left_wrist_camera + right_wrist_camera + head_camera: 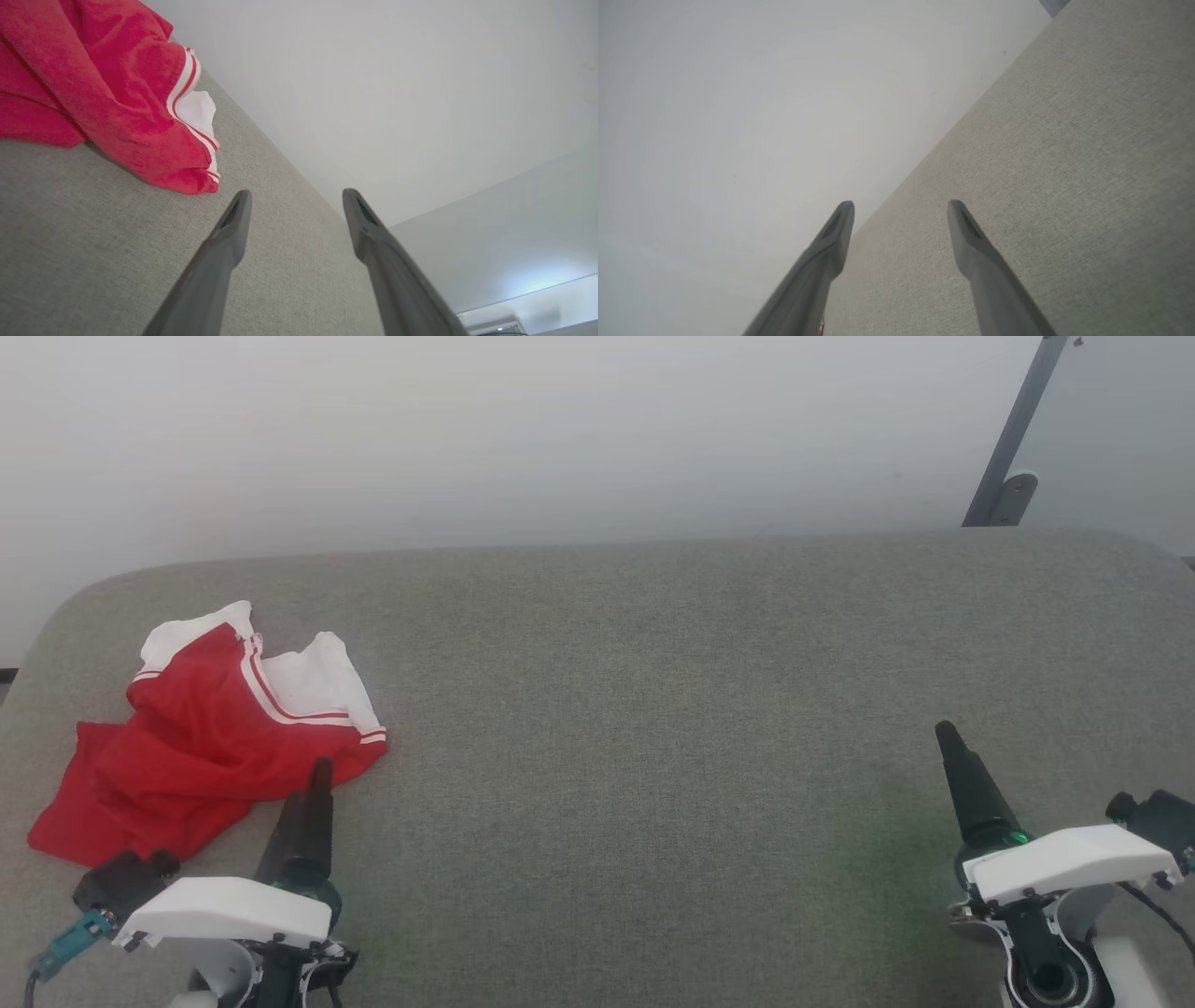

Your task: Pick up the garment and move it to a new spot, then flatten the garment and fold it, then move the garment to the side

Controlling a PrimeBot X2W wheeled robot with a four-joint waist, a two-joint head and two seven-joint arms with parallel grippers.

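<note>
- Here, the left hand (294,197) has its two dark fingers spread wide with nothing between them; it sits just beside the garment's near corner and is not touching it in the left wrist view.
- The right hand (901,205) is equally wide apart and empty, above bare fabric at the right of the counter (653,709), well apart from the garment.
- The garment (201,747) lies crumpled at the counter's left end: red cloth, white sleeve parts and red-and-white striped trim.
- In the head view one left finger overlaps the red hem, hiding a little of it.
- The garment's folds hide much of its surface, and no writing can be read on it.
- Both hands' bodies are cut off by the head view's bottom edge.
- A pale wall (467,429) stands behind the counter, with a grey metal strut (1013,439) at upper right.
</note>
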